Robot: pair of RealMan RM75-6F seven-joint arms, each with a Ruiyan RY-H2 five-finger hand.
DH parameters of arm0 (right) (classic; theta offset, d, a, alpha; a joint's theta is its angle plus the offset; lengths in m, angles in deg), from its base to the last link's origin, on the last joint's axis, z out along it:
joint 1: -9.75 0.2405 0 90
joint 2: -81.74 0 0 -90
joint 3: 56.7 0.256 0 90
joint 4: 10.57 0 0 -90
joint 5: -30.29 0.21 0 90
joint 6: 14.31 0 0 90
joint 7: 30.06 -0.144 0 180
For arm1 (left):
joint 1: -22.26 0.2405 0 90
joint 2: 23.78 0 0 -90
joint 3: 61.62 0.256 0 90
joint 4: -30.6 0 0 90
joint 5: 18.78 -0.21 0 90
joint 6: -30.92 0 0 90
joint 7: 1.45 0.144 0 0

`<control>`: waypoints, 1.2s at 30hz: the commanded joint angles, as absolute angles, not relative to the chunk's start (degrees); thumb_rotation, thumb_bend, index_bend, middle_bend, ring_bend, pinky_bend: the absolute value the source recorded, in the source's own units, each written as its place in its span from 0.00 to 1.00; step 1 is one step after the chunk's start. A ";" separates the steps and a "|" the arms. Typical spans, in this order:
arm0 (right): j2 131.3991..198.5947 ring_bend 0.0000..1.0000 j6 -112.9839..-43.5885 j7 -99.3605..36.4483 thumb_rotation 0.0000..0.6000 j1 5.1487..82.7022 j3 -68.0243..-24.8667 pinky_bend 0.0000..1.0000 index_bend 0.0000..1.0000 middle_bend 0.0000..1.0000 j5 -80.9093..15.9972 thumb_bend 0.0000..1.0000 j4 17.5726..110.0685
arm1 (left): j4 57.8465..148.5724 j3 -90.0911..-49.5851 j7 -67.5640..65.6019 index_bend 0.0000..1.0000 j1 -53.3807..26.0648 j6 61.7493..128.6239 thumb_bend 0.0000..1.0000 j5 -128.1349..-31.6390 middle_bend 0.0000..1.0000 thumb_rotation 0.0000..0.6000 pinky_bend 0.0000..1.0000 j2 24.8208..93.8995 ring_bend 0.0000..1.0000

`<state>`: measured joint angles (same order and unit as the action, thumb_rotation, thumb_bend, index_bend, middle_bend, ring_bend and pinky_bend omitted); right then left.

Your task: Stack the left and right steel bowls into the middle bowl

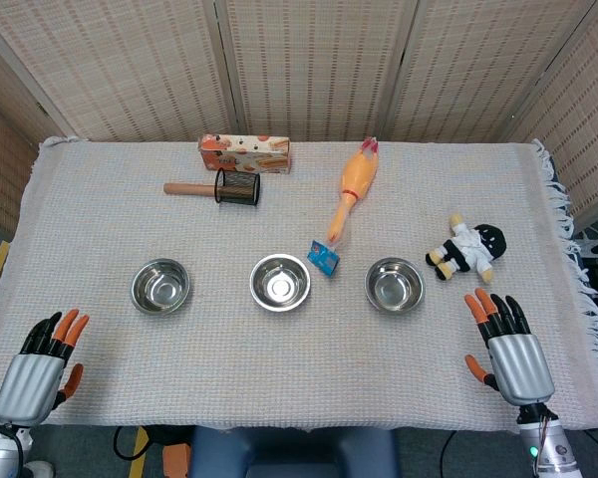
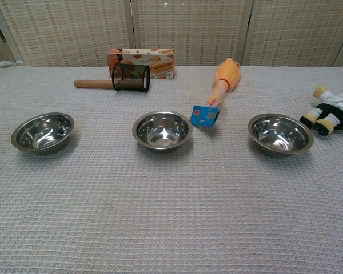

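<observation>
Three steel bowls stand in a row on the cloth: the left bowl (image 1: 160, 286) (image 2: 43, 132), the middle bowl (image 1: 280, 282) (image 2: 162, 129) and the right bowl (image 1: 395, 285) (image 2: 280, 133). All are upright and empty. My left hand (image 1: 38, 366) lies at the near left edge, fingers apart, holding nothing, well short of the left bowl. My right hand (image 1: 508, 349) lies at the near right, fingers spread and empty, nearer than the right bowl and to its right. Neither hand shows in the chest view.
A blue packet (image 1: 324, 257) (image 2: 204, 115) lies just right of the middle bowl. Behind it are a rubber chicken (image 1: 353, 186), a black mesh cup (image 1: 237, 187), a wooden stick (image 1: 187, 187) and a snack box (image 1: 245, 152). A plush doll (image 1: 468, 249) lies beside the right bowl.
</observation>
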<state>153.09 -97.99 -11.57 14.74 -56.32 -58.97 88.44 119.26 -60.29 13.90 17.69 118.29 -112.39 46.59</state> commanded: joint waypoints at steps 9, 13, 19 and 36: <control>153.07 0.00 -97.32 -11.89 1.00 14.92 -55.69 0.00 0.00 0.00 -57.59 0.17 88.18 | 110.91 -61.11 11.13 0.00 14.10 116.97 0.48 -116.53 0.00 1.00 0.12 56.30 0.00; 153.33 0.00 -96.53 -11.59 1.00 15.25 -55.23 0.00 0.00 0.00 -56.42 0.17 87.82 | 104.40 -62.86 14.42 0.00 11.31 114.74 0.47 -116.45 0.00 1.00 0.11 62.25 0.00; 153.76 0.00 -95.43 -10.89 1.00 15.68 -54.35 0.00 0.00 0.00 -54.04 0.17 87.27 | 95.77 -64.48 14.99 0.00 7.30 111.16 0.47 -115.61 0.00 1.00 0.10 68.91 0.00; 153.50 0.00 -93.46 -11.56 1.00 16.60 -53.75 0.00 0.00 0.00 -51.39 0.17 86.96 | 75.93 -65.89 11.07 0.16 0.54 105.14 0.47 -111.83 0.00 1.00 0.10 79.72 0.00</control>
